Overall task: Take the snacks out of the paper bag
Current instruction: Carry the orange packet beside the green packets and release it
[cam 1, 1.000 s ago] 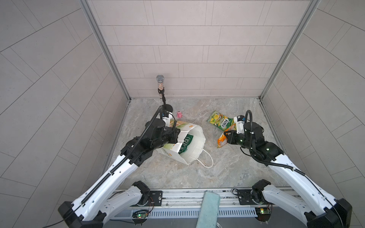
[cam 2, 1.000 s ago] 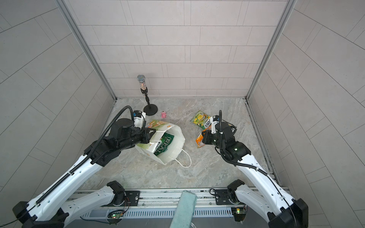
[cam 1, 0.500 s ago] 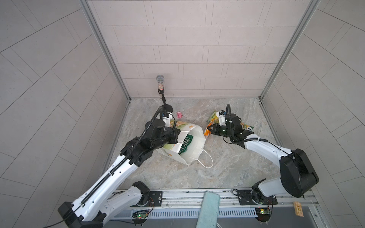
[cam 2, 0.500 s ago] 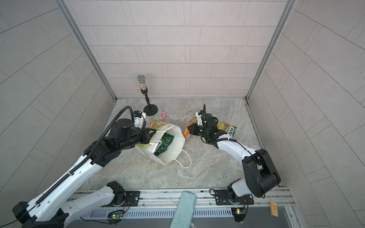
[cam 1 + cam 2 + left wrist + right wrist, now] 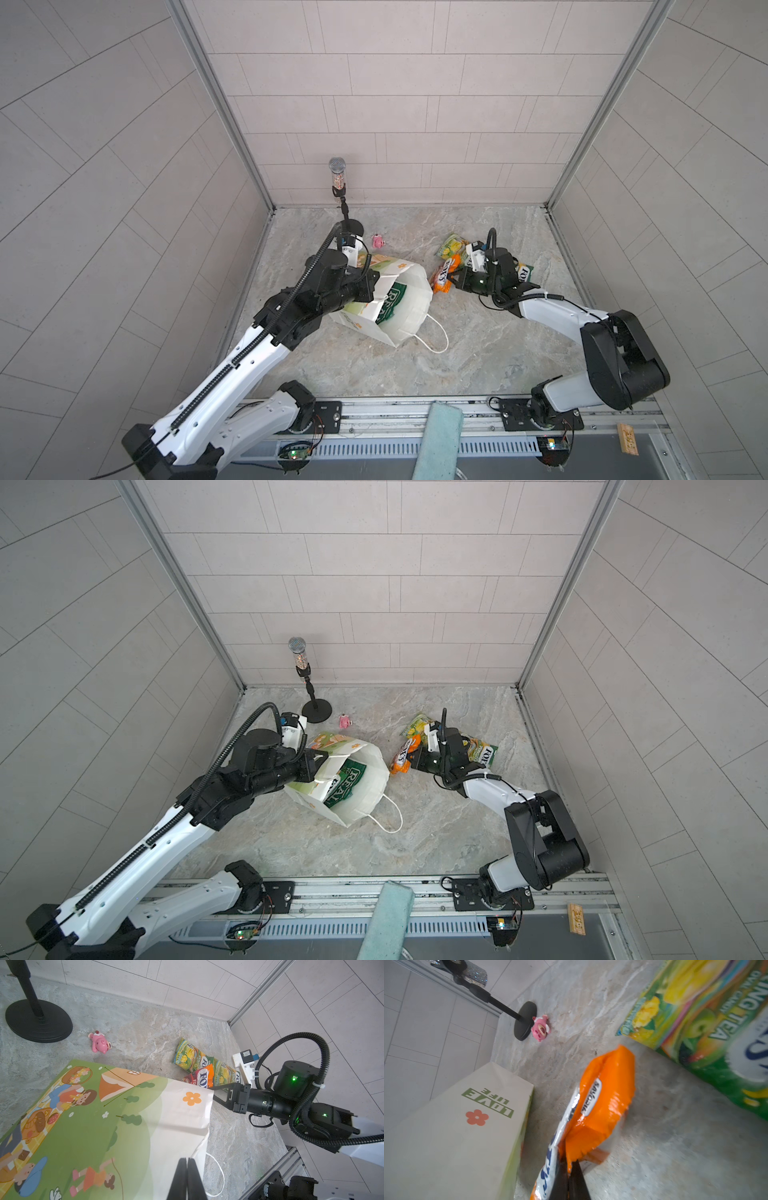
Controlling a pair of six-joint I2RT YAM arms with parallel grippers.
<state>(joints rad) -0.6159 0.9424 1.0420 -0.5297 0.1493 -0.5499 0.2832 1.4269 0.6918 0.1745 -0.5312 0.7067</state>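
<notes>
Right gripper (image 5: 456, 281): fingers together, clamped on one end of the orange packet (image 5: 444, 274). The right wrist view shows the foil pinched between the tips. The packet is outside the paper bag (image 5: 409, 305), just right of its mouth. Its far end is blurred, so I cannot tell whether it touches the table (image 5: 478, 345).

Left gripper (image 5: 374, 286): fingers together on the bag's rim, at the left side of the mouth. The bag is tilted, its mouth open toward both top views. One cord handle (image 5: 446, 336) lies on the table.

In the bag: REAL bag (image 5: 390, 301), dark green, label readable in both top views.

On the table, right of the bag:
- green packet (image 5: 452, 248), toward the back wall, just beside the orange one
- second green packet (image 5: 523, 272), partly hidden behind the right arm

Behind the bag: pink toy (image 5: 345, 721), near the mic stand (image 5: 316, 711) base.
</notes>
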